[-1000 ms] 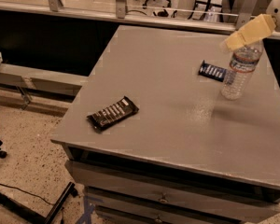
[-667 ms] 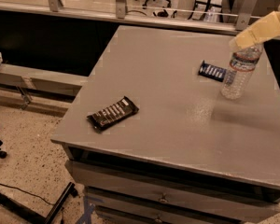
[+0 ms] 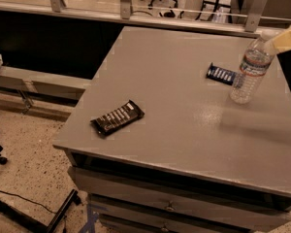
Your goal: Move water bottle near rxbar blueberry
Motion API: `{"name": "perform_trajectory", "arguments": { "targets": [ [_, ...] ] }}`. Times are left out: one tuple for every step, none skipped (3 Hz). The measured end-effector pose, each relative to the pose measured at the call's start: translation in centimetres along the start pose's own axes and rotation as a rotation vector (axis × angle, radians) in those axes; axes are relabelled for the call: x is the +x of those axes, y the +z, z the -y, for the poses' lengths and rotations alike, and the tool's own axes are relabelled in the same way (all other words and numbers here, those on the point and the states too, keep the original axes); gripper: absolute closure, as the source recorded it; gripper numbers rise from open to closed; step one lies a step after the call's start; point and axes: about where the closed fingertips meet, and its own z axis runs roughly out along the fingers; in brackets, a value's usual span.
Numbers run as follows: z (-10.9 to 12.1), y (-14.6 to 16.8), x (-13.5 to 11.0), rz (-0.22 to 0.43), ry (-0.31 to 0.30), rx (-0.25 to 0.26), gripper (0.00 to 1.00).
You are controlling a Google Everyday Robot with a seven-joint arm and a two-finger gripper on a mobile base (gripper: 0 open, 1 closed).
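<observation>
Gripper point(image 3: 287, 37) drifted right, now at the upper-right frame edge; bottle point(image 3: 250, 72) unmoved. On worktop point(image 3: 179, 76): black bar point(image 3: 117, 118) centre-left, rxbar point(image 3: 221, 74) right, bottle upright just beside it, down-left of gripper. Grip state: empty; open or closed, can't tell.

Looking at a water bottle point(image 3: 250, 72) standing upright on a grey table point(image 3: 174, 57). Got the rxbar blueberry point(image 3: 221, 74) lying flat just left of the bottle, a black-wrapped bar point(image 3: 117, 118) well off to its lower left, and the gripper point(image 3: 283, 40) right by its cap, upper right.
</observation>
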Motion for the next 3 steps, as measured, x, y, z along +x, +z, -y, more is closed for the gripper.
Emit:
{"name": "perform_trajectory", "arguments": {
  "targets": [
    [0.1, -1.8, 0.8, 0.006, -0.036, -0.009, 0.00],
    [-0.1, -3.3, 1.5, 0.001, -0.088, -0.019, 0.00],
    [-0.1, -3.3, 1.5, 0.001, -0.088, -0.019, 0.00]
  ]
}}
